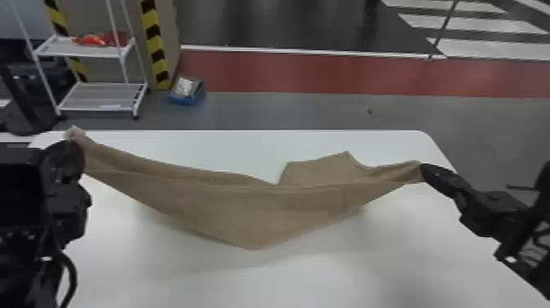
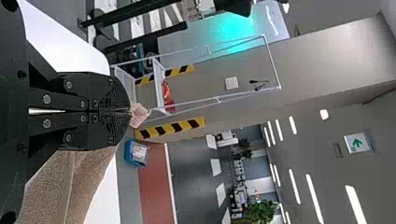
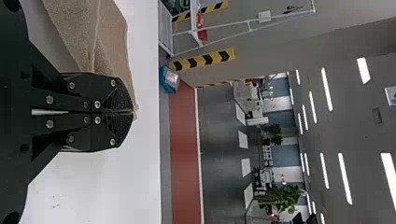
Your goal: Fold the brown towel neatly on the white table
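Left pincer, right pincer clenched on towel; beyond table: blue bin, rack holding red item, perhaps cloth.

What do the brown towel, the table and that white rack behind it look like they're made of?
The brown towel looks like matte cotton or microfiber: its surface is finely nubbly. The white table could be laminate or painted board, smooth with no visible grain. The rack is probably white-coated metal, given its slim straight posts.
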Controlling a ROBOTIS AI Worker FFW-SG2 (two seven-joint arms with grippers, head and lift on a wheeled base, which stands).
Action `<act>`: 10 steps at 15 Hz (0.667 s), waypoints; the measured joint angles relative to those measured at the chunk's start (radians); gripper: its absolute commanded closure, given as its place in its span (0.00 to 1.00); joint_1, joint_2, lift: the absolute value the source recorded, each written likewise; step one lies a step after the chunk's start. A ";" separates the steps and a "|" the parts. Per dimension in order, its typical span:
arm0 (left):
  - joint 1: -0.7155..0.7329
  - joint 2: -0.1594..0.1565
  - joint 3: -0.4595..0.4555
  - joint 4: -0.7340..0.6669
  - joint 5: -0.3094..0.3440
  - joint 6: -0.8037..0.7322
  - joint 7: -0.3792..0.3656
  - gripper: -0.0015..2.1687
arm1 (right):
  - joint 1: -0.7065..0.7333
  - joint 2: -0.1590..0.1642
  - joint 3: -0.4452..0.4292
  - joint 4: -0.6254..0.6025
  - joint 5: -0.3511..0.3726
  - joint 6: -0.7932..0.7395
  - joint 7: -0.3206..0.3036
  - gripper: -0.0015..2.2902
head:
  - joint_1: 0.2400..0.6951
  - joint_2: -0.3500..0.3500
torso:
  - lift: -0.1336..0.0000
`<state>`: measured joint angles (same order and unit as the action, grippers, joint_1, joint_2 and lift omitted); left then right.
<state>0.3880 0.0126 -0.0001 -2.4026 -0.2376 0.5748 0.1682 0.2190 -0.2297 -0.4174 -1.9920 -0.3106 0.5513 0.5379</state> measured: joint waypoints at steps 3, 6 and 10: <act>-0.001 0.000 0.010 -0.059 0.008 0.075 0.013 0.54 | -0.032 0.020 -0.010 -0.058 0.002 0.109 -0.006 0.57 | 1.00 0.43 | 0.11; -0.124 0.001 0.027 -0.014 0.026 0.116 0.010 0.54 | -0.166 0.022 -0.012 -0.031 0.067 0.195 -0.013 0.57 | 0.91 0.42 | 0.11; -0.367 0.004 0.062 0.177 0.072 0.127 0.014 0.54 | -0.358 0.017 0.037 0.126 0.177 0.188 -0.020 0.57 | 0.72 0.44 | 0.11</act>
<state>0.0213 0.0169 0.0617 -2.2257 -0.1652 0.7017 0.1824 -0.1386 -0.2130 -0.3801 -1.8663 -0.1335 0.7390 0.5175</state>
